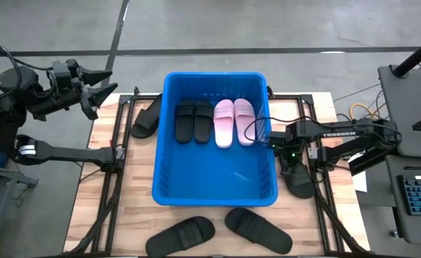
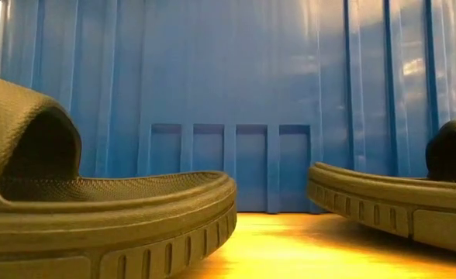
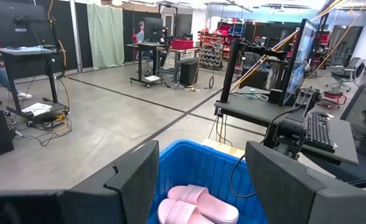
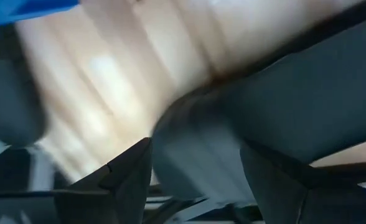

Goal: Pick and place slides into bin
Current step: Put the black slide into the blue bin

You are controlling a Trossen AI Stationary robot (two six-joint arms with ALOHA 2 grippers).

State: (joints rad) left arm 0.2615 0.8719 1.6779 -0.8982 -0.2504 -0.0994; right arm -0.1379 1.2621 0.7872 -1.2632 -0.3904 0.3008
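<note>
The wooden table (image 1: 124, 215) carries the blue bin (image 1: 214, 190) at its middle. Inside, at the far end, lie two black slides (image 1: 194, 121) and two pink slides (image 1: 233, 121). More black slides lie outside: one at the far left (image 1: 146, 118), two near (image 1: 218, 229), and one at the right (image 1: 300, 183) under the right pincer (image 1: 294, 172), which is spread just above it. The left pincer (image 1: 103, 86) is spread, raised off the table's far left corner.

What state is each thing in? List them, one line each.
Bin: upright, holding four slides.
Black pair: in bin.
Pink pair: in bin.
Four black slides: on table outside bin.
Left pincer: open, empty, raised off table's corner.
Right pincer: open, low over a black slide.
</note>
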